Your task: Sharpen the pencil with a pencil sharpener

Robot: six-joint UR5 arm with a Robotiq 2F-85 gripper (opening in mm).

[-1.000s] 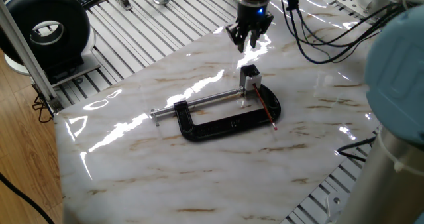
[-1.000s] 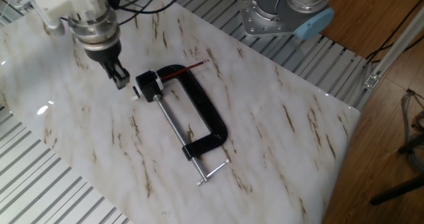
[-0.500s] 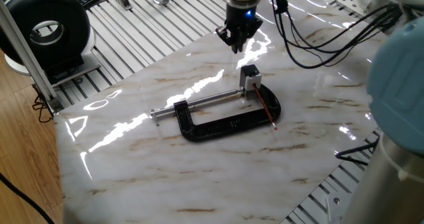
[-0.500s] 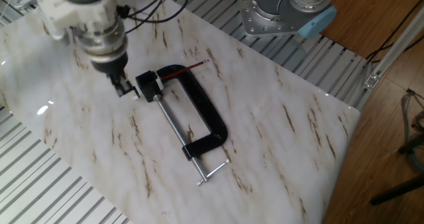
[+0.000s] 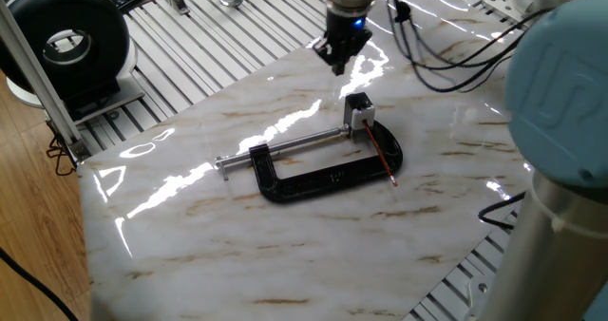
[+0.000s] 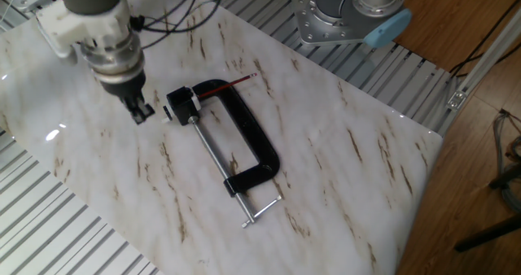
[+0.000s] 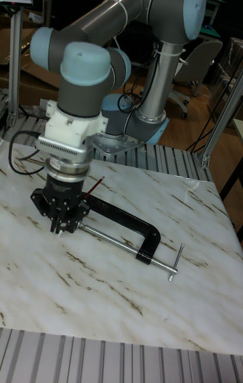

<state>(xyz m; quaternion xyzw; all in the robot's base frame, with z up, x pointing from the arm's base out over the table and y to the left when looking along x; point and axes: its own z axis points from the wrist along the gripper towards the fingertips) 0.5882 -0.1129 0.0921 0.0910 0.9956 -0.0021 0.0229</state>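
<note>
The red pencil (image 5: 380, 157) lies slanted over the black C-clamp (image 5: 323, 180), its upper end stuck into the small white and black pencil sharpener (image 5: 358, 110) at the clamp's screw end. In the other fixed view the pencil (image 6: 228, 85) runs from the sharpener (image 6: 181, 104) across the clamp (image 6: 248, 137). My gripper (image 5: 334, 63) hangs just beyond the sharpener, fingers together and holding nothing. Its tips (image 6: 142, 112) stand a short way left of the sharpener, apart from it. In the tall fixed view the gripper (image 7: 63, 224) hides the sharpener, and only the pencil's end (image 7: 95, 185) shows.
The clamp's long silver screw rod (image 6: 218, 157) ends in a cross handle (image 6: 262, 211). The marble slab (image 5: 237, 245) rests on a slatted metal table. A black round device (image 5: 71, 41) stands at the far left. The robot base (image 6: 350, 15) and cables lie behind the slab.
The gripper has drifted a little sideways away from the sharpener and turned about its axis. Pencil, sharpener and clamp have not moved.
</note>
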